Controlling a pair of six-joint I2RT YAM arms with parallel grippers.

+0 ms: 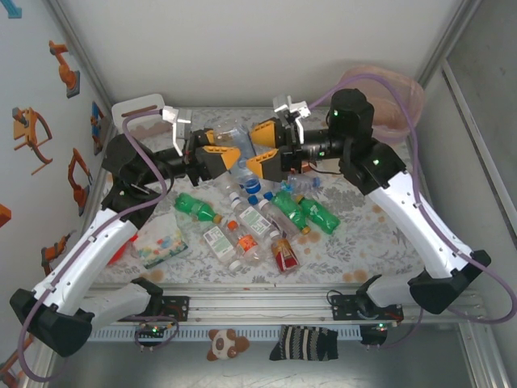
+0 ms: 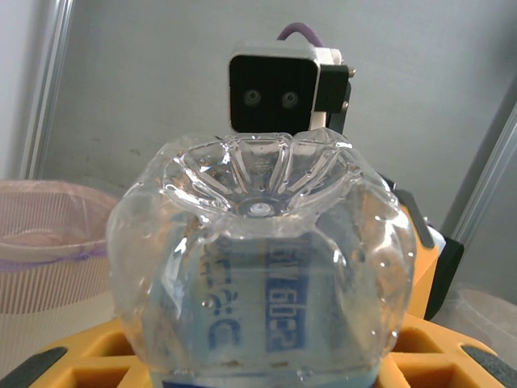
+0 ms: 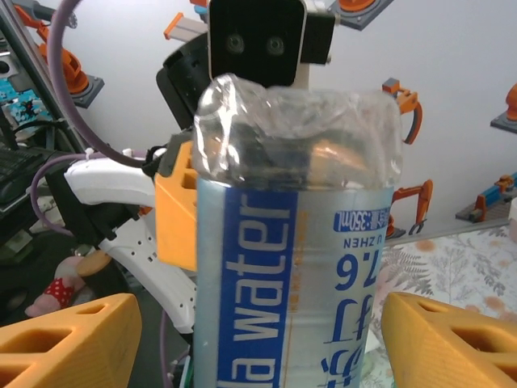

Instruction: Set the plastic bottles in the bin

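Closest to the viewer, below the table's near rail, lie a small plush toy (image 1: 226,343) and a striped sock (image 1: 304,343). Past the two arm bases, on the patterned table (image 1: 380,242), the loose plastic bottles (image 1: 258,222) are scattered in the middle. Green ones lie at the left (image 1: 196,208) and right (image 1: 315,213) of the heap, clear labelled ones lie between them, and one with red liquid (image 1: 284,254) is nearest. A flat packet with coloured dots (image 1: 161,246) lies just left of the heap. Above and beyond the heap the two arms meet over the table, with a clear bottle (image 1: 234,144) lying sideways in the air between them. The left gripper (image 1: 220,149) is clamped narrowly on this bottle, whose ribbed bottom (image 2: 258,202) fills its wrist view above the yellow fingers (image 2: 56,364). The right gripper (image 1: 258,148) reaches in from the right with its jaws wide apart on either side of the blue-labelled body (image 3: 295,242). A gap shows between the bottle and one yellow finger (image 3: 69,339); the other finger (image 3: 452,339) is at the bottle's edge. The bin (image 1: 388,101) with its pinkish liner stands at the far right, well apart from the held bottle.
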